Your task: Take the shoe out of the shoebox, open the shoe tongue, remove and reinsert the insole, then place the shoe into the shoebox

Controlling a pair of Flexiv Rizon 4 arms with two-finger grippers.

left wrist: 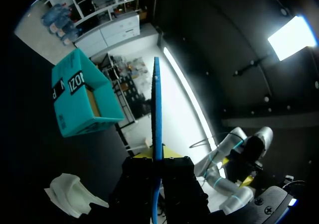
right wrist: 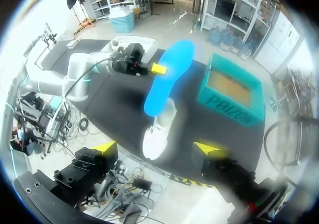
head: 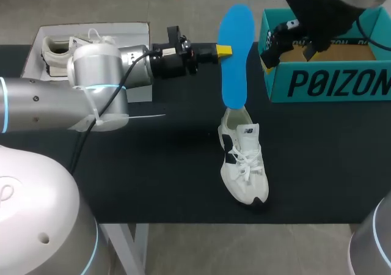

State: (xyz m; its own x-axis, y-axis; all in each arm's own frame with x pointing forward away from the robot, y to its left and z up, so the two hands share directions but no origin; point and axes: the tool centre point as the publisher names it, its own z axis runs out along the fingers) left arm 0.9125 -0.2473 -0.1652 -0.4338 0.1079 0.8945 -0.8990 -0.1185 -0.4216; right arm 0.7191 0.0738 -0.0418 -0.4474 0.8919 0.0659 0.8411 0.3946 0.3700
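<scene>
Closest to the lens, the left arm (head: 61, 98) fills the lower left and left of the head view, its grey-and-white housing hiding part of the black counter (head: 153, 165) and the front of a white tray (head: 36, 55) at upper left. The right arm (head: 324, 12) enters at upper right, cut off by the frame edge, and hangs dark over the teal shoebox (head: 324, 73). It covers part of the box's open top, so the inside is hard to read there.

The left claw (head: 223, 51) is clamped on the blue insole (head: 235, 55), which is held nearly flat at upper centre, just left of the shoebox. In the left wrist view the insole (left wrist: 156, 109) shows edge-on between the black fingers (left wrist: 137, 184), which touch it from both sides. Its near end is in the air, well above the heel opening of the white shoe (head: 244, 165). The shoe lies on the counter at lower centre, toe toward the near edge.

The right claw (right wrist: 155, 148) is spread wide and holds nothing, its fingers blurred, high above the shoe and insole. A second white shoe (head: 61, 49) sits in the tray, half hidden by the left arm.
</scene>
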